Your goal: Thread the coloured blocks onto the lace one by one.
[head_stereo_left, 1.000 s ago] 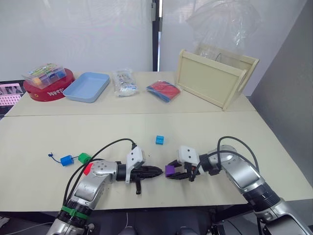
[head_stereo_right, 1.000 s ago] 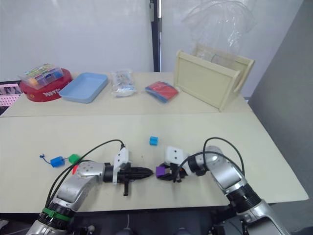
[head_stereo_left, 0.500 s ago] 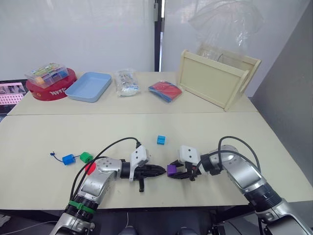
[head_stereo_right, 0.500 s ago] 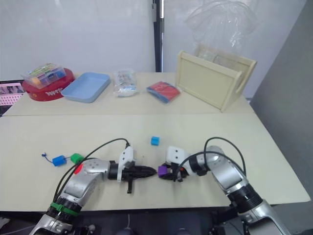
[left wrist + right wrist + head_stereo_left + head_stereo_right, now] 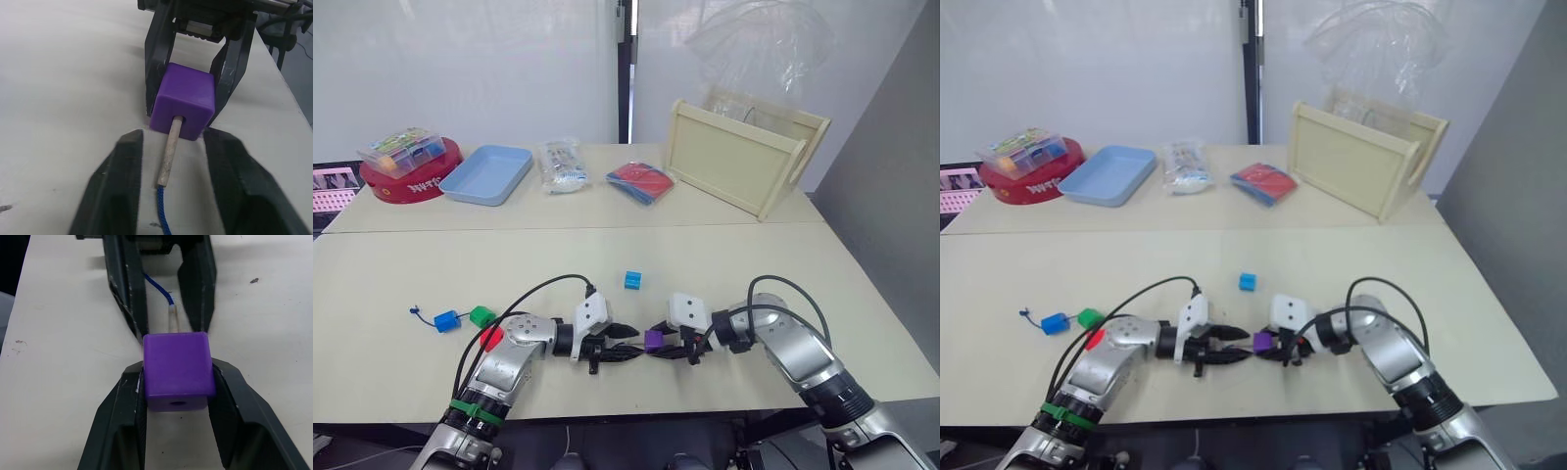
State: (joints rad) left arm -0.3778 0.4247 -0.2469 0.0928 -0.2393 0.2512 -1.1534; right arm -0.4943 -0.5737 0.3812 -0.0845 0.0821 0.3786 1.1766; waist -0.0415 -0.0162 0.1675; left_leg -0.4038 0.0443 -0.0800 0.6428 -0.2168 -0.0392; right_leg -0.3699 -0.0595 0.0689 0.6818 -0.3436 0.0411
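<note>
The right gripper (image 5: 177, 382) holds the purple block (image 5: 178, 368) between its two black fingers, one finger pressed on each side face; the block is a smooth cube with a round hole on the face turned to the wrist. The left gripper (image 5: 171, 161) is open, its fingers standing apart on either side of the lace tip (image 5: 169, 157) without touching it.

The left wrist view shows what the head views cannot: the pale stiff tip is a thin, matte stick, and its far end sits inside the hole of the purple block; behind it starts the dark-blue braided lace (image 5: 162, 211), which lies on the table (image 5: 63, 73) between the open fingers. In the right wrist view, the same tip (image 5: 172, 318) and a short piece of blue cord appear just beyond the block, between the fingers of the other gripper.

The head views give the wider layout; both grippers meet tip to tip near the front edge of the table, with the purple block between them. The cyan block (image 5: 632, 280) lies alone a little beyond the two grippers; the red block (image 5: 490, 338) sits close beside the left forearm, and the green block (image 5: 482, 316) and blue block (image 5: 447, 320) lie further out on the left, just beside each other; a short end of lace with a small knot (image 5: 414, 312) comes out from the blue block on the side away from the grippers.
</note>
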